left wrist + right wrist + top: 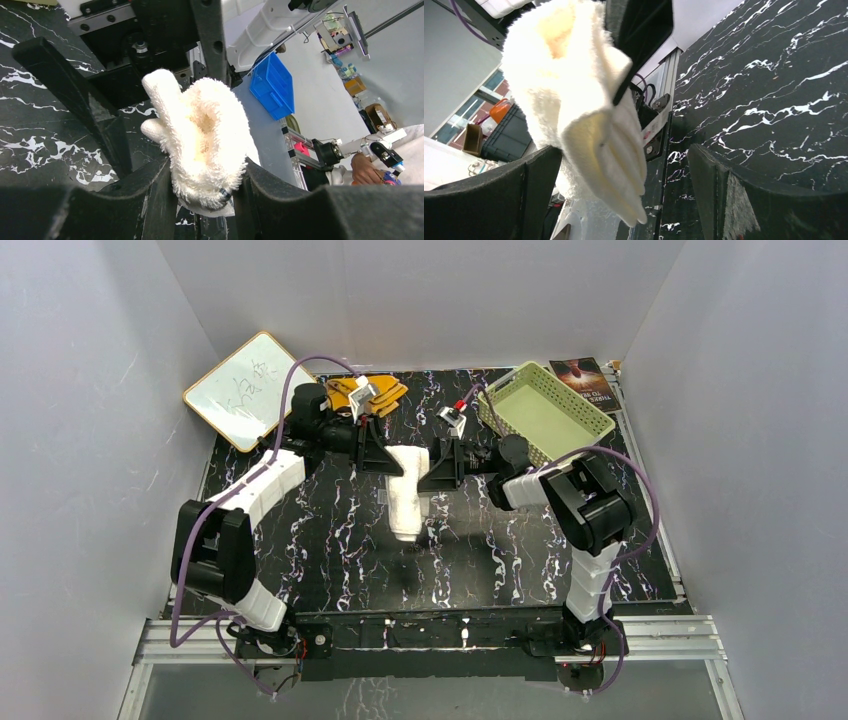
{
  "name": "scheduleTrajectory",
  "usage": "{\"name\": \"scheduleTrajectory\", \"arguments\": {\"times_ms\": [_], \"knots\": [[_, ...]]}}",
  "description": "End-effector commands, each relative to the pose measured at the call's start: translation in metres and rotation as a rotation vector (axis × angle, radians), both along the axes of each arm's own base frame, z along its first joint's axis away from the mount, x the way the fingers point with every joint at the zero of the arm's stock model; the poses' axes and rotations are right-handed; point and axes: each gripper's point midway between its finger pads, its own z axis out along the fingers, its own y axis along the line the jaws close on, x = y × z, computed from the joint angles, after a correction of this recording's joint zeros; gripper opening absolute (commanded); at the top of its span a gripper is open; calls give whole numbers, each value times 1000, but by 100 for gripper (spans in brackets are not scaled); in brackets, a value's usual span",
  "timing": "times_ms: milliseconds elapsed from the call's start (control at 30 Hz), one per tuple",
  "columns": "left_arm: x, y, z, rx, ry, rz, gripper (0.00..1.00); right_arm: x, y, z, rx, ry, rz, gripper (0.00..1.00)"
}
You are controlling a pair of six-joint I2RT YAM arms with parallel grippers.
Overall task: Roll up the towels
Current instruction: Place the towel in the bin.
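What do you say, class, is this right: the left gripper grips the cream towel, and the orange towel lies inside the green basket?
Not quite. The left gripper grips the cream towel, but the orange towel lies on the table beside the whiteboard, not inside the green basket; the top external view shows it.

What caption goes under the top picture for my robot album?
Left gripper holds the white towel up over the table; right gripper faces it, jaws open.
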Motion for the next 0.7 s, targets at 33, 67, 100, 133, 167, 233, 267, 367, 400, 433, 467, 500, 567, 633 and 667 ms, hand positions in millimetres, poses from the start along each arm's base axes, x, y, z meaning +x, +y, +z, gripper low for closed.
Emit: {"name": "scheduleTrajectory", "arguments": {"times_ms": [33, 67, 100, 133, 167, 233, 267, 367, 400, 433, 467, 500, 567, 633, 667], "knots": [[6, 0, 6, -7, -81, 5, 34, -32, -8, 59, 196, -384, 25, 98], [5, 0, 4, -2, -77, 4, 34, -34, -9, 58, 192, -380, 26, 98], [6, 1, 3, 3, -77, 5, 34, -35, -10, 57, 188, -375, 27, 98], [7, 2, 1, 9, -80, 9, 34, -37, -11, 57, 187, -373, 29, 98], [7, 2, -1, 15, -78, 11, 34, -38, -11, 57, 186, -371, 29, 98], [10, 3, -5, 27, -88, 21, 34, -38, -11, 56, 181, -356, 28, 99], [12, 3, -7, 40, -87, 33, 34, -38, -11, 56, 177, -349, 30, 98], [29, 4, -20, 121, -103, 114, 34, -40, -3, 54, 162, -338, 51, 98], [34, 5, -25, 154, -105, 145, 34, -39, 0, 54, 154, -336, 49, 98], [43, 6, -31, 196, -114, 193, 33, -37, 4, 52, 140, -330, 42, 98], [49, 7, -35, 222, -122, 231, 33, -33, 10, 50, 119, -320, 27, 98], [56, 9, -38, 248, -130, 272, 33, -26, 15, 46, 87, -299, 5, 94], [63, 13, -42, 278, -150, 324, 31, -9, 27, 26, -20, -285, -43, 84], [67, 16, -45, 308, -163, 364, 30, 2, 31, 25, -73, -327, -104, 80], [68, 18, -46, 318, -172, 375, 30, 7, 31, 15, -131, -295, -123, 78]]}}
